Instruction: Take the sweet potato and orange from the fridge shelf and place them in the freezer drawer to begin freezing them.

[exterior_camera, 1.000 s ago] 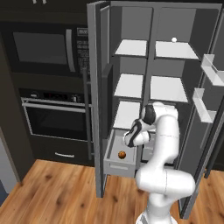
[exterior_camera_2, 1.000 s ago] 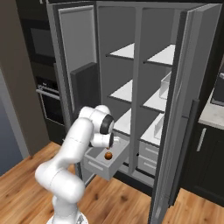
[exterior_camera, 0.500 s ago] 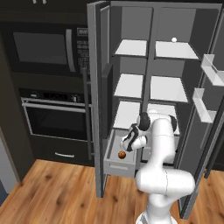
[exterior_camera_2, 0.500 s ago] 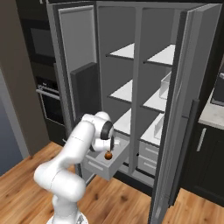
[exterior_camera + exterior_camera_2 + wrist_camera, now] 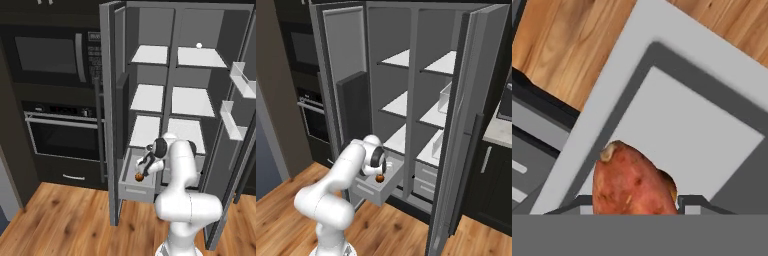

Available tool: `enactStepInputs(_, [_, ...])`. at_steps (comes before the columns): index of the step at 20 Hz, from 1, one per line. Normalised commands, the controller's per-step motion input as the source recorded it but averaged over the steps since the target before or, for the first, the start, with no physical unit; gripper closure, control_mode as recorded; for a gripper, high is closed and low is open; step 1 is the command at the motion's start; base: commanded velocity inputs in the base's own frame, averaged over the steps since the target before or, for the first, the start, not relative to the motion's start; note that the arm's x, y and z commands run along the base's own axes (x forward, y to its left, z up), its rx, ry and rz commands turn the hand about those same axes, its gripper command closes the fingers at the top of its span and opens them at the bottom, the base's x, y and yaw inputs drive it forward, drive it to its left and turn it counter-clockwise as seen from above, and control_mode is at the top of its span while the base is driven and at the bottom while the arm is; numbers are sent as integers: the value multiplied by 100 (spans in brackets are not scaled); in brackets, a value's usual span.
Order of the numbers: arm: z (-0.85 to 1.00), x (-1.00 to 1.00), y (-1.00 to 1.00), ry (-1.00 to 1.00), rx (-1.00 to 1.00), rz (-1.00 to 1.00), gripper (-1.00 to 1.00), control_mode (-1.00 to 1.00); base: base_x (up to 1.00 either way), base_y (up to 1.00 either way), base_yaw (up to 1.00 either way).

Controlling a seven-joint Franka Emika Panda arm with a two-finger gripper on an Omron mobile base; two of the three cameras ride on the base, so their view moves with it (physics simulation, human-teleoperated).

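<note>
Your hand [image 5: 634, 200] is over the sweet potato [image 5: 633, 181], which lies in the open freezer drawer [image 5: 131, 183]; in the left base view the hand [image 5: 141, 173] sits just above the drawer's box with the reddish lump at its tip. From the hand view the potato's far end points toward the drawer's near-left inner corner, with bare grey floor spreading beyond it, so I judge the step in hand is the grasp. To do it well, lower a little further so the potato is well between the fingers, and centre the hand on it before closing the fingers — the potato sits close to the side wall. The drawer is narrow and deep: keep the wrist clear of its rim and of the fridge door [image 5: 110, 100] standing just beside the drawer. Above the drawer the lowest shelf [image 5: 145, 131] overhangs, so withdraw outward toward the wood floor, not straight up. I cannot make out the orange anywhere.
</note>
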Motion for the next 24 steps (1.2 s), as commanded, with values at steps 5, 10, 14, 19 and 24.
enactStepInputs(5, [-17,48,0,0,0,0,100,-100,0,0,0])
enactStepInputs(10, [-30,46,0,0,-1,0,100,-100,0,0,0])
enactStepInputs(14, [-40,39,0,0,-1,0,100,-100,0,0,0])
enactStepInputs(19, [-19,51,0,0,0,0,-100,-100,0,0,0])
enactStepInputs(24, [0,26,0,1,0,0,-100,-100,0,0,0])
